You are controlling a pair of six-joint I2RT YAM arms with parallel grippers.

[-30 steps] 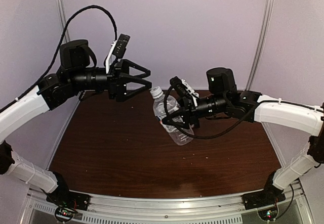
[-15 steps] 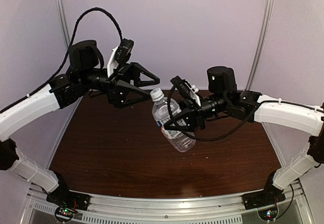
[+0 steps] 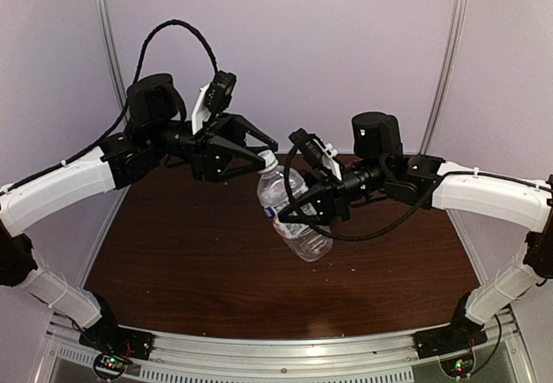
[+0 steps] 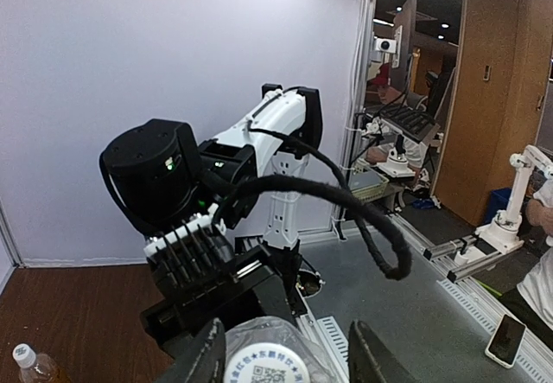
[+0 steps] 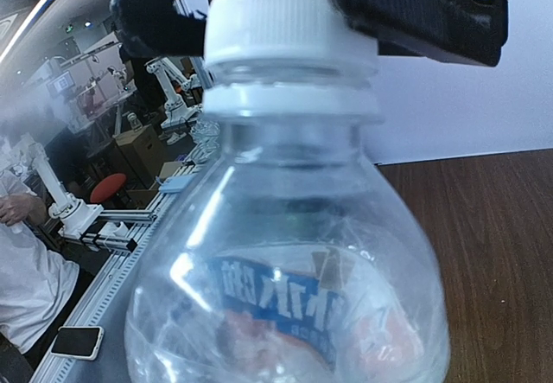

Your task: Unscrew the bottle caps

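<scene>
There are two bottles: the clear bottle (image 3: 307,240), and the amber bottle (image 4: 30,368), seen only in the left wrist view, low and to the left of the clear bottle. There are two white caps: the clear bottle's cap (image 5: 281,20) and the amber bottle's cap (image 4: 23,354). Two arms flank the clear bottle, the left arm (image 3: 60,188) and the right arm (image 3: 488,194). Two grippers are counted: the left gripper (image 3: 268,156) at its top and the right gripper (image 3: 292,203) at its body. One table (image 3: 199,262) lies beneath it. One phone (image 4: 505,340) lies well in front of it.
</scene>
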